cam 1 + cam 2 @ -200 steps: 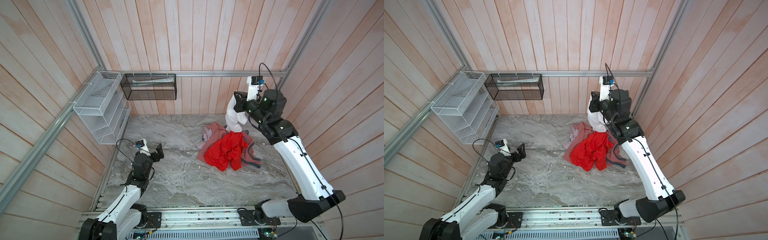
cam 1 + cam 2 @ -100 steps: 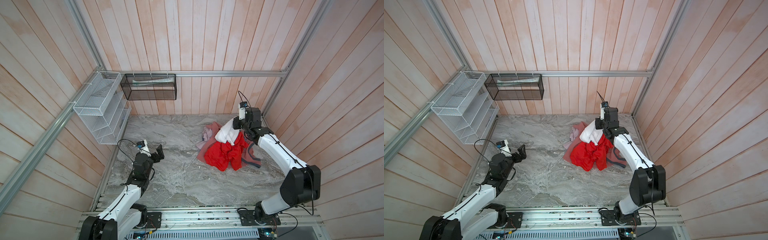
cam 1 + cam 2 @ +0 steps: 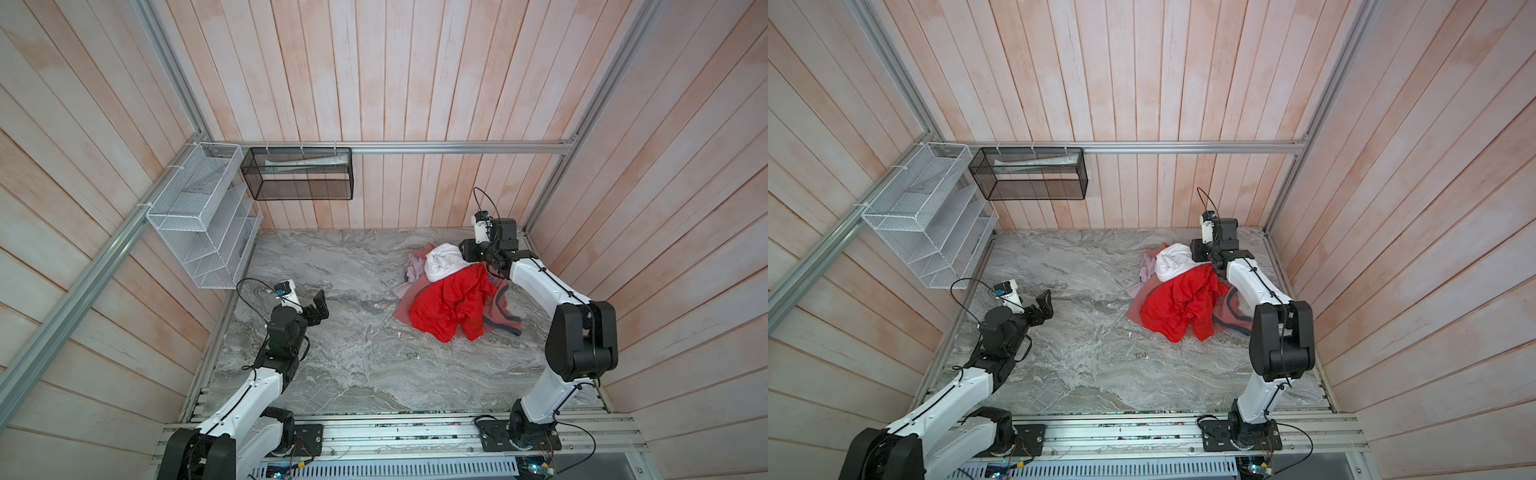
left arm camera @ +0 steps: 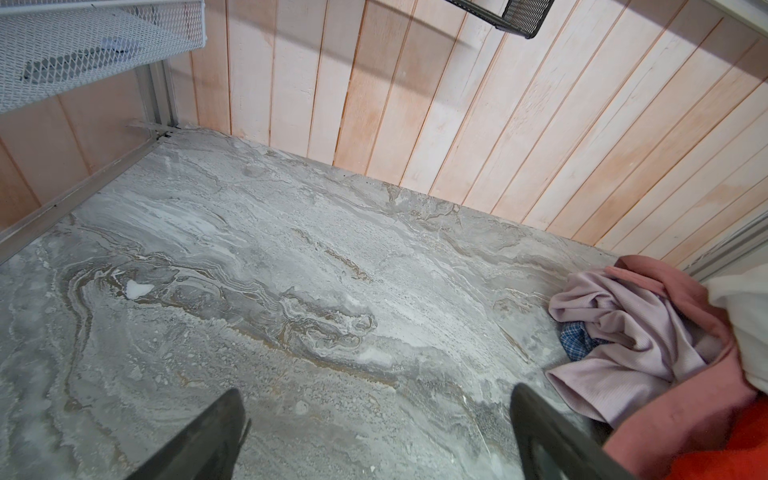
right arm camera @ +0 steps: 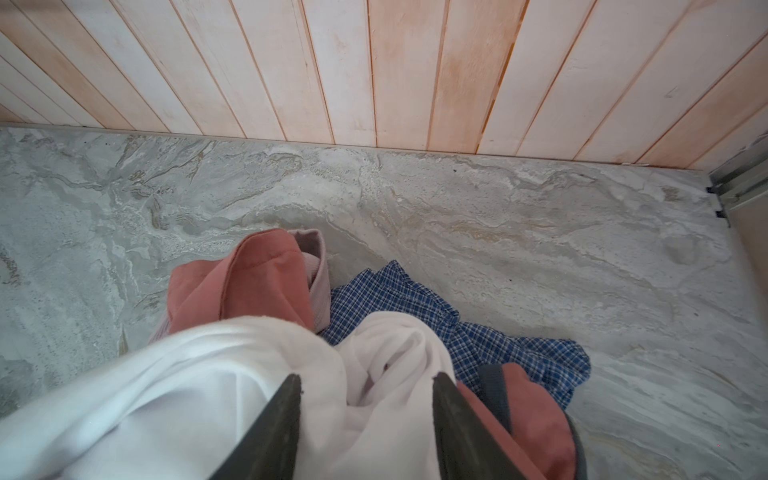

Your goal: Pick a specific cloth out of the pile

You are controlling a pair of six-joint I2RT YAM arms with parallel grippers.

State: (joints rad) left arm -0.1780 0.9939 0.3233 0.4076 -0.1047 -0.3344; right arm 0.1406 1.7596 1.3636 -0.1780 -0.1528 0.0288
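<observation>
The white cloth (image 3: 441, 262) (image 3: 1172, 261) lies bunched on the back of the pile, above the red garment (image 3: 449, 307) (image 3: 1183, 307). My right gripper (image 3: 464, 252) (image 3: 1197, 252) is low at the cloth's right side. In the right wrist view its jaws stand apart, open, and loose folds of the white cloth (image 5: 199, 395) lie between the fingers of the right gripper (image 5: 365, 376). My left gripper (image 3: 320, 305) (image 3: 1044, 305) (image 4: 374, 395) hovers open and empty over bare floor, well left of the pile.
The pile also holds a dusty pink garment (image 5: 257, 282), a lilac cloth (image 4: 631, 324) and a blue checked cloth (image 5: 478, 332). The back wall is close behind it. A white wire rack (image 3: 199, 224) and a black mesh basket (image 3: 299, 174) hang at the back left.
The right arm came down from high by the back wall, bringing the white cloth onto the back of the pile. Its jaws went from shut to apart. The left arm stayed put.
</observation>
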